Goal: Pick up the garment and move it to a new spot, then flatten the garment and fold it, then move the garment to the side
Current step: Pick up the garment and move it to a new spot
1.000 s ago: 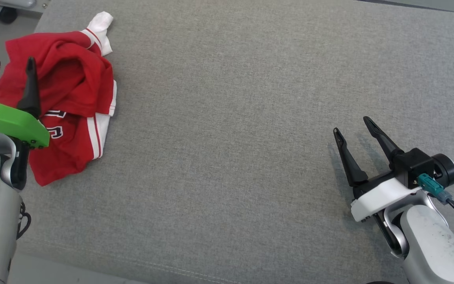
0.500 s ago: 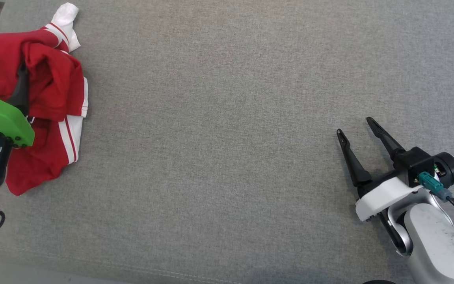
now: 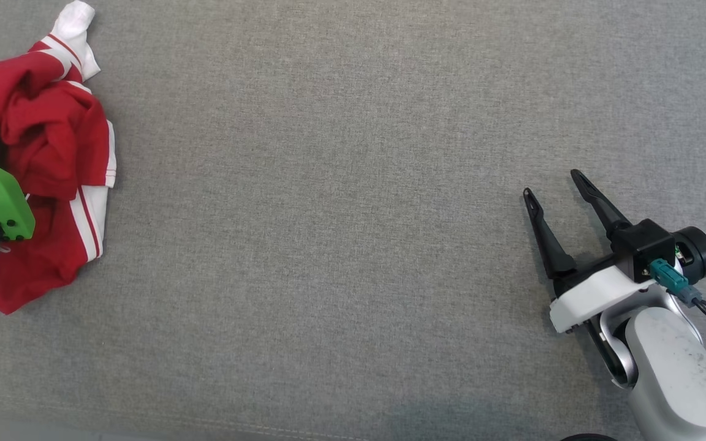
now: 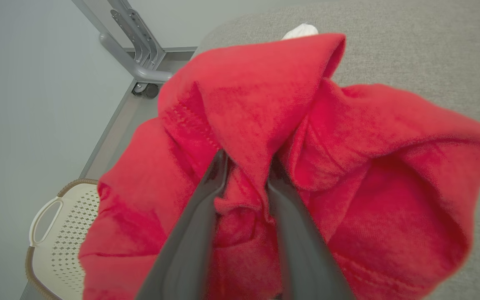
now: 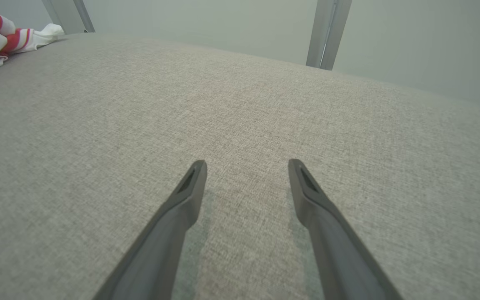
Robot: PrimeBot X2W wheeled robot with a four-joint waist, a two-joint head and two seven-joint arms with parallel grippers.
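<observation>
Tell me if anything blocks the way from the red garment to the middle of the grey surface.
Nothing visible does. The left claw pinches a fold of the garment at the left edge of the surface; the open right claw sits far off at the right.

1. Your head camera sits high and looks steeply down on the grey cloth surface (image 3: 353, 184). The right gripper (image 3: 552, 184) is at its lower right, and the garment (image 3: 53, 141) is at its left edge.
2. Your left wrist camera looks along the left gripper (image 4: 246, 160), pressed very near the garment. Beyond it you see the surface's corner and a basket (image 4: 56, 241) down on the floor.
3. Your right wrist camera rides low and looks across the surface along its own fingers (image 5: 173, 216) toward a pale wall.
4. All three views share the surface and the garment, which is small and far at the right wrist view's upper left.
</observation>
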